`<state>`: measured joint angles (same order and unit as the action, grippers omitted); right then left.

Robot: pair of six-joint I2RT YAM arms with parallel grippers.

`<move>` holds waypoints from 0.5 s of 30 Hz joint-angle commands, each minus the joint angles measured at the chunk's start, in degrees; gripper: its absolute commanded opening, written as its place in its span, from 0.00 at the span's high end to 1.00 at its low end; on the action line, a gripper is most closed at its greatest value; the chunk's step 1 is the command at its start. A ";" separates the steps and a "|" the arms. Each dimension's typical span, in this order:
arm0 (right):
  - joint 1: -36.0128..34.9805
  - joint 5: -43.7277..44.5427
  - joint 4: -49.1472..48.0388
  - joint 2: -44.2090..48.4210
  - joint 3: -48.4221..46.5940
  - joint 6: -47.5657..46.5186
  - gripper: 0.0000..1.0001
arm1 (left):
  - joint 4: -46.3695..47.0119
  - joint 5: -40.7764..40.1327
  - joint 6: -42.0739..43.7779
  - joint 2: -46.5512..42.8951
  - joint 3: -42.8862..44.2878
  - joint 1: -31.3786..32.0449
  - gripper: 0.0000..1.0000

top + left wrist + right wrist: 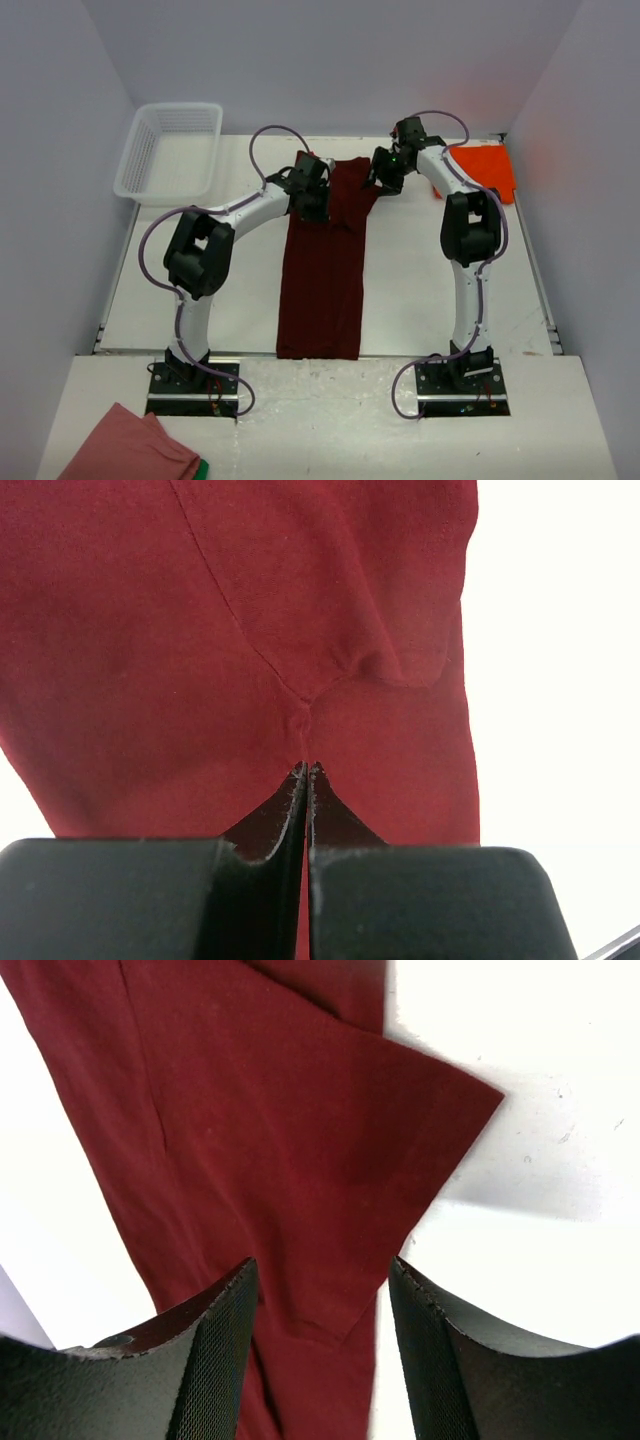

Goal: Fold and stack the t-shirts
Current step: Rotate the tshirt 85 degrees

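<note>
From above, the maroon t-shirt (322,270) lies as a long narrow strip running from under both grippers back toward the bases. The left gripper (312,205) is over the middle of its width, near the far end, and the right gripper (383,180) just beside its far right corner. The orange t-shirt (485,165) lies apart, to the right of the right gripper. With neither side pinched, a lift now would not raise the strip. Both arms reach forward, elbows raised, wrists tipped down.

Left wrist: the jaws are pressed together on nothing, above the maroon cloth. It is a thin bite (perhaps one layer), so it could slip or peel the fold open.

Right wrist: the jaws stand apart, holding nothing, over the pointed sleeve (400,1120) ahead of and between the fingers. Closing here may catch only the sleeve flap, dragging it out from the strip across the table (540,1040).
</note>
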<state>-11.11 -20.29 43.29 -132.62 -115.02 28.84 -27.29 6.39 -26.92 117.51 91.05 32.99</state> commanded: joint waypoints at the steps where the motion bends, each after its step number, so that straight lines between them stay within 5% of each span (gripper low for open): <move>1: 0.74 -2.65 1.45 -0.80 -2.75 -1.07 0.44 | 1.63 1.60 0.11 -2.46 -0.34 -0.56 1.00; 15: 2.23 -1.94 5.93 -6.51 -7.85 -0.01 0.44 | 2.42 3.71 -0.15 -6.16 -3.33 -0.56 1.00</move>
<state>-9.39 -22.02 47.70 -139.57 -120.90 28.75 -27.03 8.36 -26.96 115.42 88.20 32.95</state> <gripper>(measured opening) 0.557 0.002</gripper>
